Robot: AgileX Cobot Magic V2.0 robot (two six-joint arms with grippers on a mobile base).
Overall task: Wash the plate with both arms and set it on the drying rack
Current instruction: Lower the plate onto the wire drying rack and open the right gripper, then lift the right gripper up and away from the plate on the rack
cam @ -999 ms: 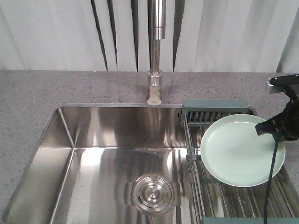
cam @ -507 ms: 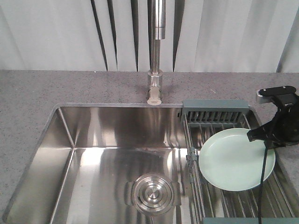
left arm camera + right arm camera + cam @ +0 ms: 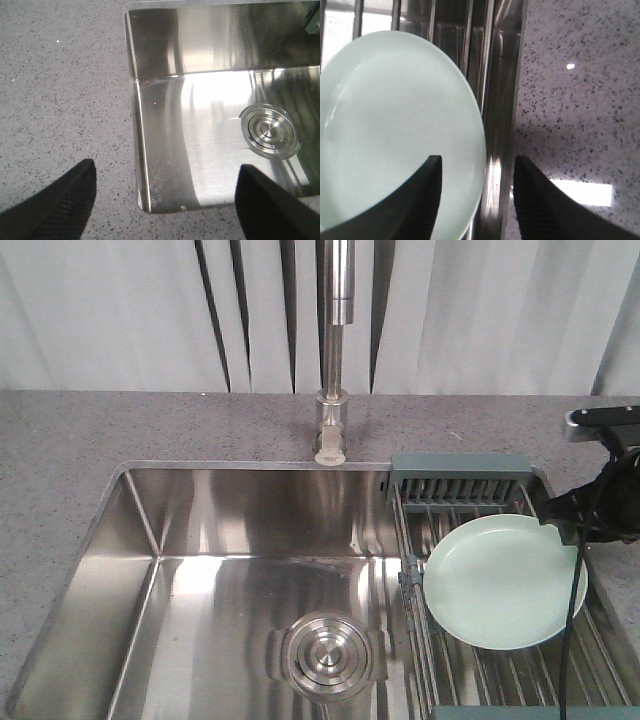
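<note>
Right wrist-mounted view: right gripper (image 3: 478,160) straddles the plate's (image 3: 395,125) rim, fingers spread; the plate lies on the rack (image 3: 455,478). Withdraw straight, without snagging it. Left gripper (image 3: 166,167) is spread, empty.

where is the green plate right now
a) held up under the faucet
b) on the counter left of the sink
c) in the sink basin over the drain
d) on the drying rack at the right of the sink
d: the plate lies on the steel rods of the drying rack, to the right of the sink basin and away from the drain.
</note>
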